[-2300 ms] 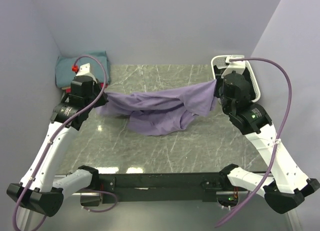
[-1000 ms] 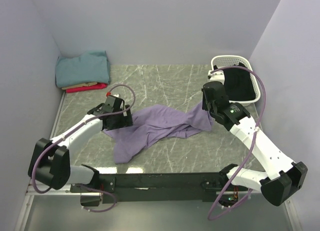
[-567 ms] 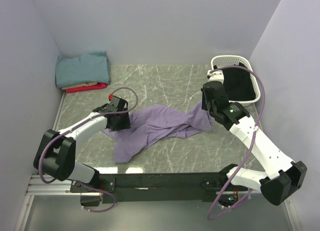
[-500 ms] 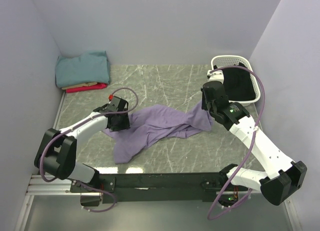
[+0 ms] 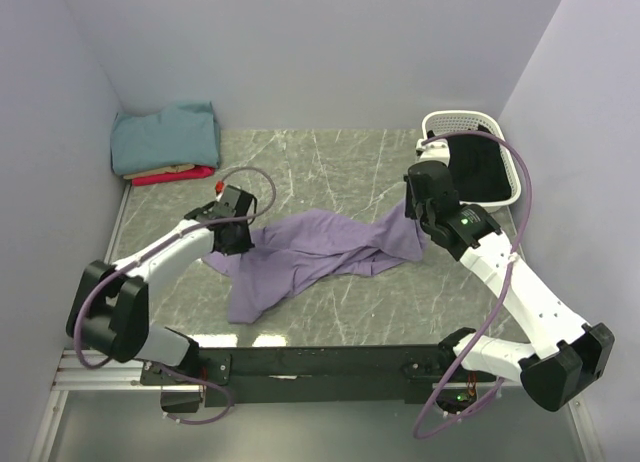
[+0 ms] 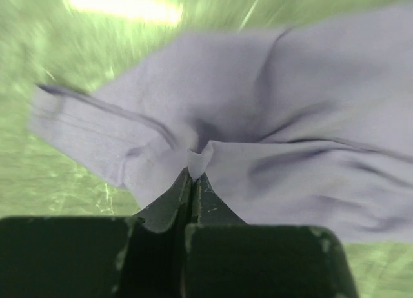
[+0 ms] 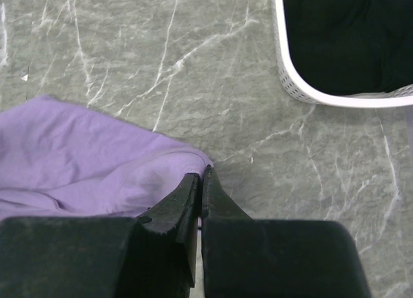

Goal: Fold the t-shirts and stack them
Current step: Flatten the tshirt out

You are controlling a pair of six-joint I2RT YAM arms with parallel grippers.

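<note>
The left gripper [image 6: 193,175] and right gripper [image 7: 199,179] each pinch the lavender t-shirt [image 5: 310,252]; it lies crumpled between them at the middle of the table [image 5: 330,162].

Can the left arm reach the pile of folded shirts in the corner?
Probably yes. Only bare table lies between the left gripper and the folded pile in the far left corner. But its jaws are shut on the purple shirt, so it would drag that along.
</note>
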